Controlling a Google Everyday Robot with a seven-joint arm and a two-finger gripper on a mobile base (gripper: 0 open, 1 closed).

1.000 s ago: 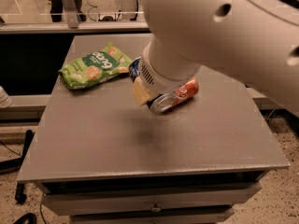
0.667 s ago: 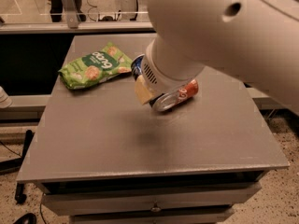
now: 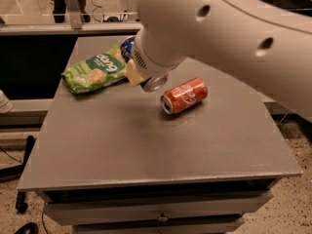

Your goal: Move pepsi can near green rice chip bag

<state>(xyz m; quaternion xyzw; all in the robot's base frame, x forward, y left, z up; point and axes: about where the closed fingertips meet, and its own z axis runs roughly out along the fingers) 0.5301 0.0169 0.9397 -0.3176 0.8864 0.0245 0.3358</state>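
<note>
Just above the grey table (image 3: 146, 150), towards its far side, the pepsi can (image 3: 128, 48) is up in the air, tilted. Its blue body pokes out behind the wrist and its silver end faces the camera below it. The gripper (image 3: 144, 79) has it clamped. One cream finger (image 3: 132, 74) presses against the can's side, and the rest of the grasp is tucked under the big white arm (image 3: 219, 38) sweeping in from the upper right of the view. Look how close the green rice chip bag (image 3: 95, 72) is! It lies flat on the table just beside the gripper, on the left of the view, with its near edge right by that cream finger. On the other side, an orange-red can (image 3: 184, 96) lies on its side on the tabletop, near the gripper but clear of it. A soft shadow falls on the table under the held can.
</note>
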